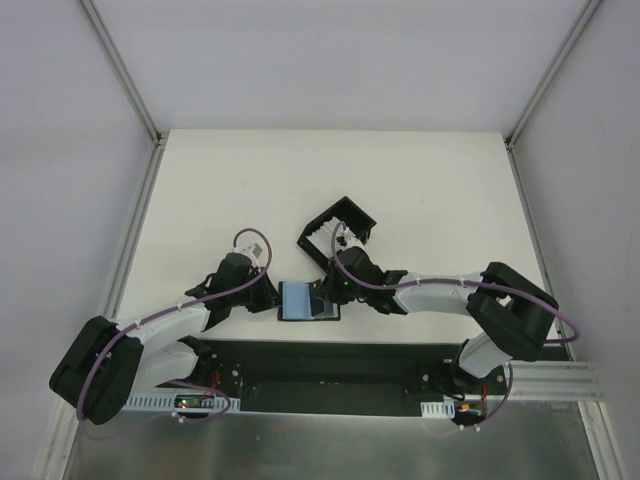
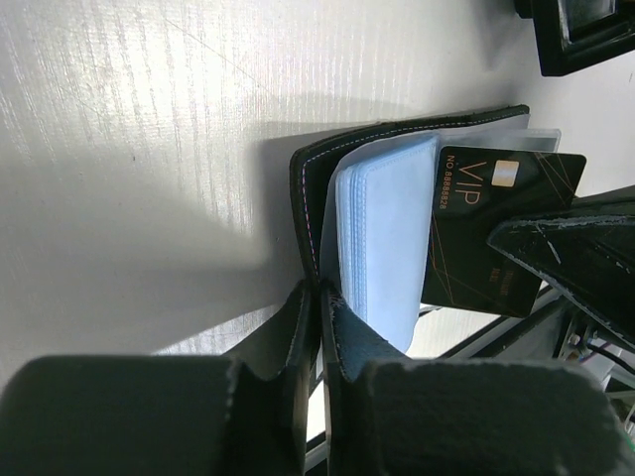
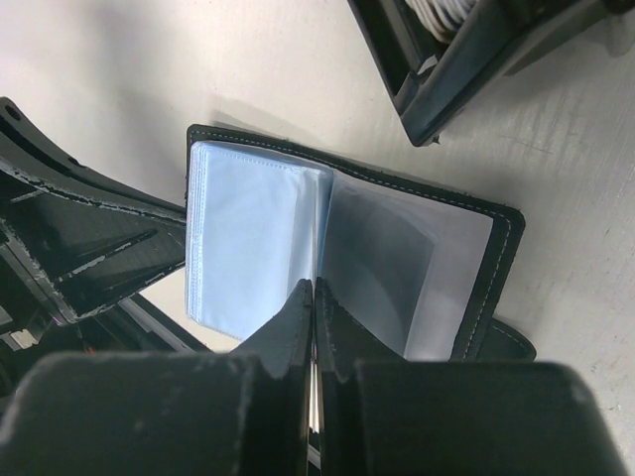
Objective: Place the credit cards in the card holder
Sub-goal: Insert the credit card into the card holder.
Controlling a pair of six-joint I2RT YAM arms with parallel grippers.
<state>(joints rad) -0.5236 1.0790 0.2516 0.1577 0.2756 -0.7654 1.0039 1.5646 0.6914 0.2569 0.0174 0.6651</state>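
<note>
Card (image 2: 476,228) pinched edge-on in shut right claw (image 3: 314,293), holder (image 3: 258,228) sleeves lying open straight ahead, left claw (image 2: 317,293) clamping the holder's near edge.

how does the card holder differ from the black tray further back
The card holder lies open like a book; the black tray is a box with raised walls. The card holder shows pale blue plastic sleeves inside; the tray holds whitish cards. The card holder sits nearer the robot, the tray farther back and apart from it. Both are black outside and rest on the white table.
</note>
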